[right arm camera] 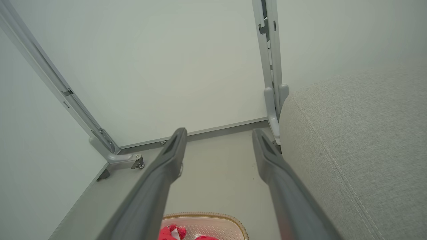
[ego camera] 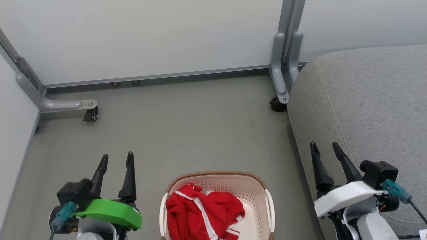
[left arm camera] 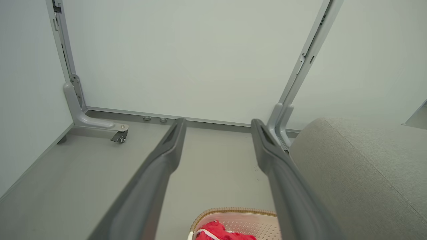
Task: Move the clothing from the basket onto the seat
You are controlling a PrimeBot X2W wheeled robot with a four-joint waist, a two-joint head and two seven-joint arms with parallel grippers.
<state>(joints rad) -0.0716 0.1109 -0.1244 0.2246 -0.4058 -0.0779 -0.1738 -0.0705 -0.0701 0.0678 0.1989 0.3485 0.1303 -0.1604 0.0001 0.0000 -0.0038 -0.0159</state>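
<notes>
Red clothing (ego camera: 203,210), white-striped, lies heaped in the cream basket (ego camera: 233,175) on the floor (ego camera: 186,133), between your left gripper (ego camera: 117,155) and right gripper (ego camera: 324,144), both empty with fingers spread wide. The grey seat (ego camera: 367,100) stands near, to the basket's right. The pick-up looks not yet begun: next, reach down and pinch a fold.

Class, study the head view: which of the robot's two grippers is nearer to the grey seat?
Right. The right gripper hangs open over the near edge of the seat; the left gripper is beyond the basket, farther off.
</notes>
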